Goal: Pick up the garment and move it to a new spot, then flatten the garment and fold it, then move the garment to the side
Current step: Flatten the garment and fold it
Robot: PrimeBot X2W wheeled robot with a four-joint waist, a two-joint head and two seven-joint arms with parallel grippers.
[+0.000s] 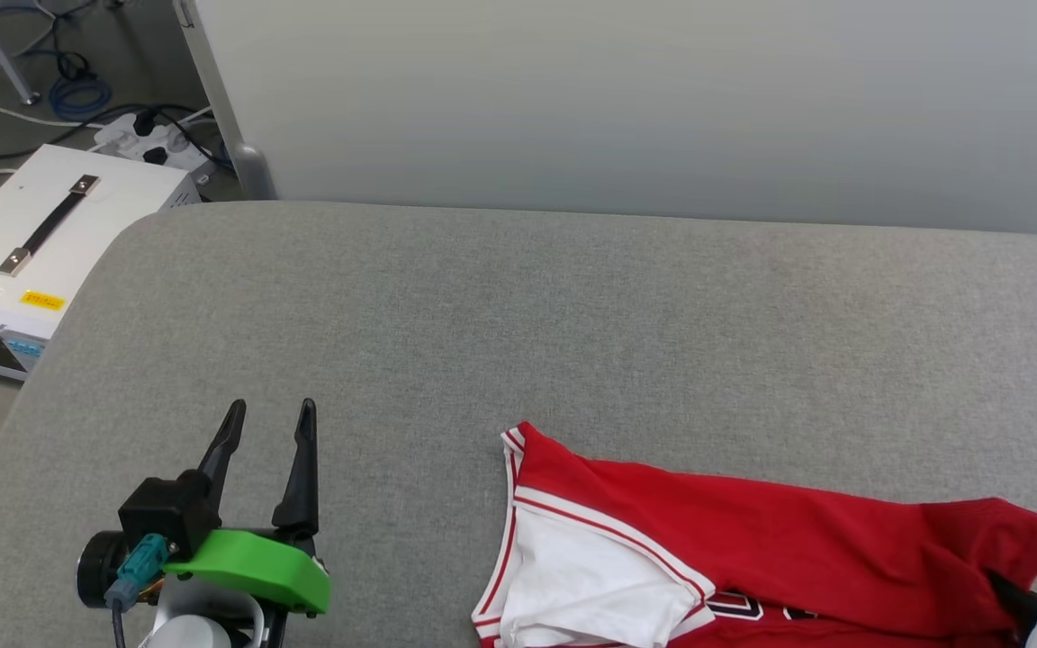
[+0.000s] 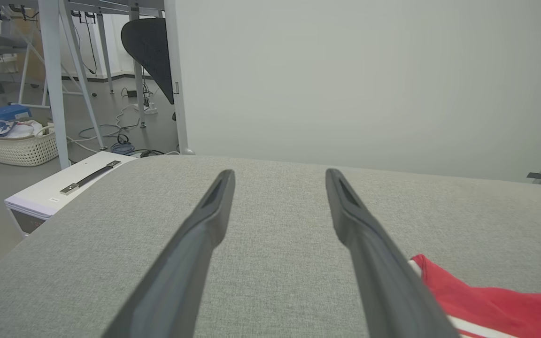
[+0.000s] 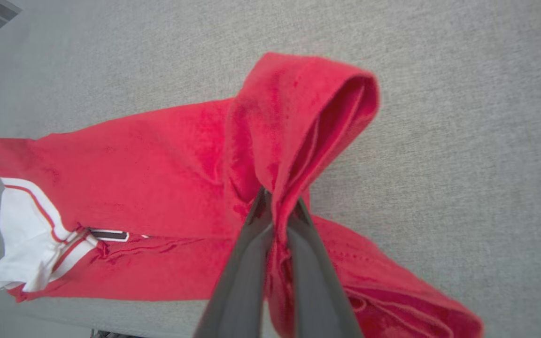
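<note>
While our left claw sits wide open lower left, our right claw is clamped on a fold of the garment, lying lower right on the grey tabletop.

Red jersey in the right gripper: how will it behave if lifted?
Likely floppy: the jersey bunches into a loose fold where the right gripper pinches it, the rest lying slack on the grey fabric surface. Probably light: thin cloth, held by one narrow pinch. It would probably drape and drag, white end trailing.
</note>
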